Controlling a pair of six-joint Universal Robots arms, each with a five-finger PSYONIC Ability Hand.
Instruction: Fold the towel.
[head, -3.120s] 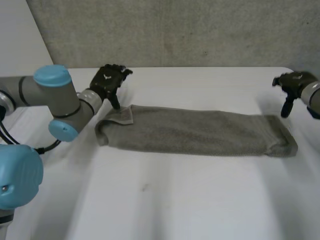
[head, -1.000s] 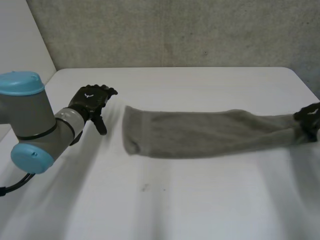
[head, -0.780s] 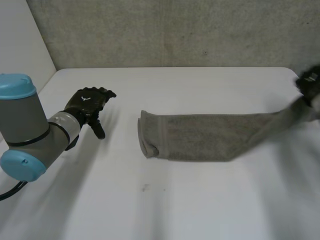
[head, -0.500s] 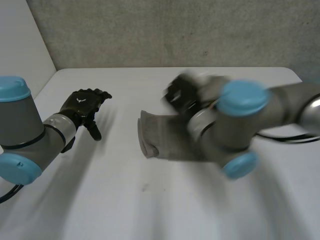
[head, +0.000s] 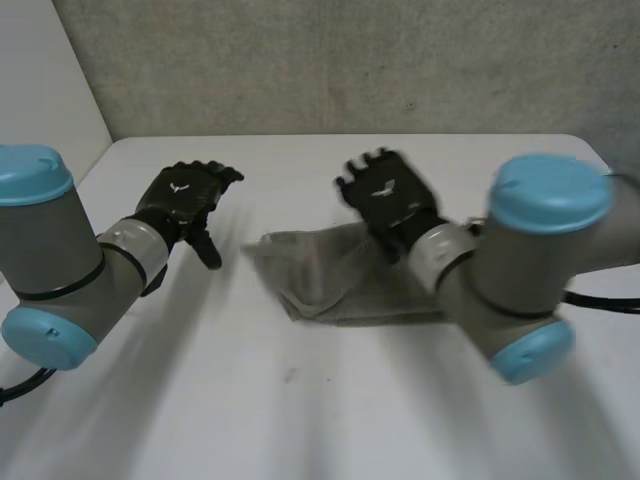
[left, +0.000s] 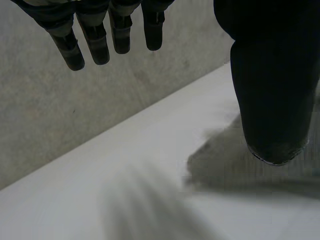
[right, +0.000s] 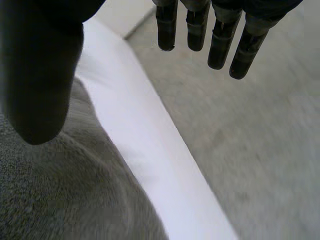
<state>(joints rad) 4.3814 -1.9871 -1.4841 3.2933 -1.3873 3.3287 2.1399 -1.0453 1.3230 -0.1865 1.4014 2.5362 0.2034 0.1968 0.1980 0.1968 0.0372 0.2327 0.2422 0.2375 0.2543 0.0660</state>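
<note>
- The grey towel (head: 320, 278) lies bunched near the middle of the white table (head: 300, 420). Its left end sits in loose folds, and its right end is hidden behind the right arm (head: 520, 270).
- The right hand (head: 385, 195) is over the towel's far edge, back of the hand up. Its fingers (right: 220, 37) are straight and spread, the thumb (right: 40, 75) stands apart, and it grips nothing.
- In the right wrist view the towel lies below that thumb, with bare table beyond it. Whether the hand touches the cloth cannot be told.
- The left hand (head: 188, 195) hovers over bare table to the towel's left, apart from it. Its fingers (left: 95, 42) are straight, its thumb is wide, and it holds nothing.
- In the left wrist view the towel's end shows just past the thumb.
- A grey wall (head: 330, 60) stands behind the table's far edge.
</note>
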